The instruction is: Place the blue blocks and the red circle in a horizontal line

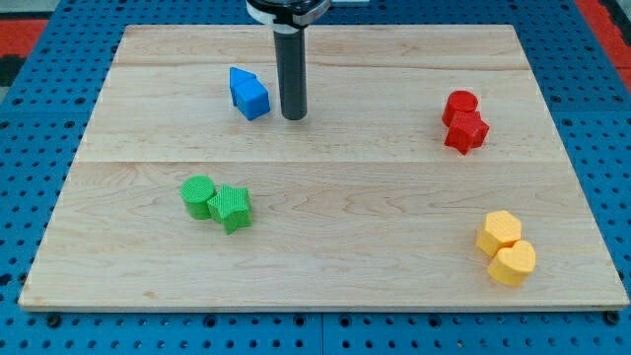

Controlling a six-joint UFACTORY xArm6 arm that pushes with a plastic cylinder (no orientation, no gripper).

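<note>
Board (325, 207): pale wood with faint grain. Surrounding table (30, 118): blue, dotted with holes. Rod (292, 74): dark grey. Two blue blocks (249, 95); two red blocks (463, 121); two green blocks (216, 203), ribbed surface; two yellow blocks (506, 248).

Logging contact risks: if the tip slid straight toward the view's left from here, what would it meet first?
My tip would most likely meet the nearer blue block, close on its left; depth makes exact alignment uncertain.

Rod (292, 59) top cut off by view's top.
</note>
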